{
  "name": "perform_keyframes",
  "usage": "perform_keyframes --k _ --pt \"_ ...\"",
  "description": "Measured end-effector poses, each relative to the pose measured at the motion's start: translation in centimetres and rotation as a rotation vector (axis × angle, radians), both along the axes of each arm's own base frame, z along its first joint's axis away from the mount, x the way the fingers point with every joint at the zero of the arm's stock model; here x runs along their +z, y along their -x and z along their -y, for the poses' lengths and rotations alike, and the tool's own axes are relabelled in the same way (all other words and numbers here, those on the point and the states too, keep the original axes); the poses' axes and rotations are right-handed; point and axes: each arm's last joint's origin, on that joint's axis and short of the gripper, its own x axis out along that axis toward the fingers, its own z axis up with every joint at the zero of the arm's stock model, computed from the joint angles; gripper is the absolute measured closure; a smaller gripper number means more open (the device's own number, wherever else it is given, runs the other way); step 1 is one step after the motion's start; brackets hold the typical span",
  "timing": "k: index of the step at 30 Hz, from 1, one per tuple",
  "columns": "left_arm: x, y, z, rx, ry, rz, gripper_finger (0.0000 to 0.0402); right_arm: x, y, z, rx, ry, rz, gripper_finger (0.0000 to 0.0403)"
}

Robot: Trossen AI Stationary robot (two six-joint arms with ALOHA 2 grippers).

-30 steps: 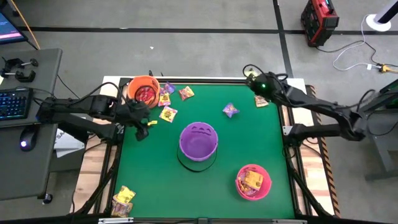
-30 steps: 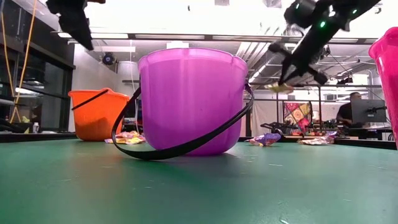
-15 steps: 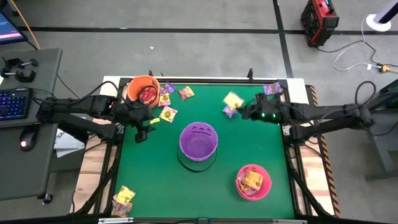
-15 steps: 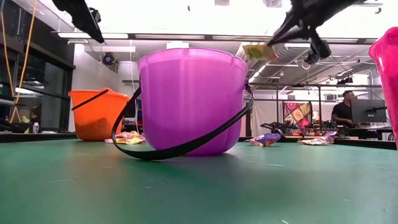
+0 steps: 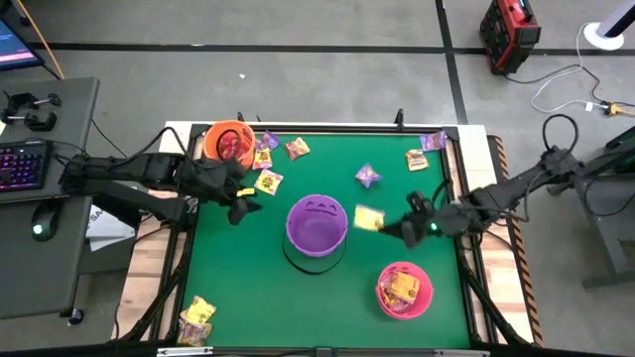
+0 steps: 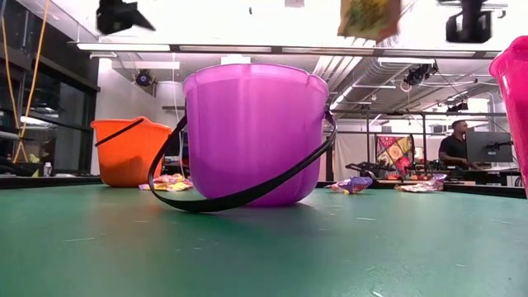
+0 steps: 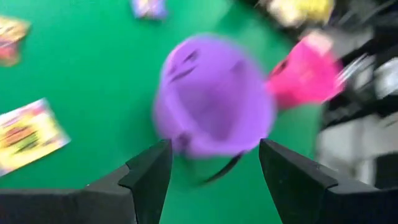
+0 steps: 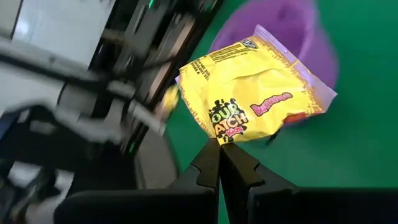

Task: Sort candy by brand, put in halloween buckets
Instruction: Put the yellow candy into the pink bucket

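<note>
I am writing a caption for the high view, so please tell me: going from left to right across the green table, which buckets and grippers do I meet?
Orange bucket → left gripper, open → purple bucket → yellow candy packet held by the right gripper → pink bucket.

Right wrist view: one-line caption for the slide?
Right gripper shut on a yellow candy packet, held beside the purple bucket.

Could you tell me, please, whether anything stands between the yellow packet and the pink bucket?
Nothing visible does. The right hand holds the yellow packet in the air beside the purple bucket; only bare green mat lies between it and the pink bucket.
</note>
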Motion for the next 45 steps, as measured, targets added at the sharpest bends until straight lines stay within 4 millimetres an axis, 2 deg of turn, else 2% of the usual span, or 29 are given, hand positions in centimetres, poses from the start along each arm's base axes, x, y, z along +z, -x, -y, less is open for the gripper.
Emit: perform_keyframes --k 6,12,17,22,24,27,36,42,45 --pt "1.8 -2.1 1.1 0.006 0.102 0.257 0.0172 0.0 2.2 -3.7 0.188 -0.061 -0.011 0.0403" --pt "2.7 -4.1 2.8 -0.046 0.165 0.411 0.0172 -0.9 3.7 -7.2 0.268 -0.149 -0.053 0.0403" --pt "2.2 -5.2 3.6 -0.076 0.175 0.416 0.0172 -2.7 3.9 -9.8 0.285 -0.211 -0.141 0.0403" --pt "1.9 -5.4 4.1 -0.147 0.207 0.390 0.0172 -4.7 3.5 -11.6 0.332 -0.288 -0.297 0.0403" --pt "2.0 -5.3 4.2 -0.185 0.227 0.387 0.0172 -5.0 3.4 -12.0 0.347 -0.279 -0.369 0.0403" --pt "2.0 -5.2 4.2 -0.219 0.228 0.384 0.0172 -4.1 3.2 -12.0 0.333 -0.222 -0.447 0.0403" --pt "2.1 -4.4 4.2 -0.306 0.183 0.363 0.0172 1.0 4.0 -10.1 0.198 -0.071 -0.610 0.0403" --pt "2.4 -2.8 4.0 -0.363 0.199 0.324 0.0172 1.8 2.8 -9.8 0.191 -0.140 -0.581 0.0403" --pt "2.7 -1.5 3.7 -0.366 0.197 0.312 0.0172 1.5 2.3 -9.9 0.232 -0.173 -0.628 0.0403"
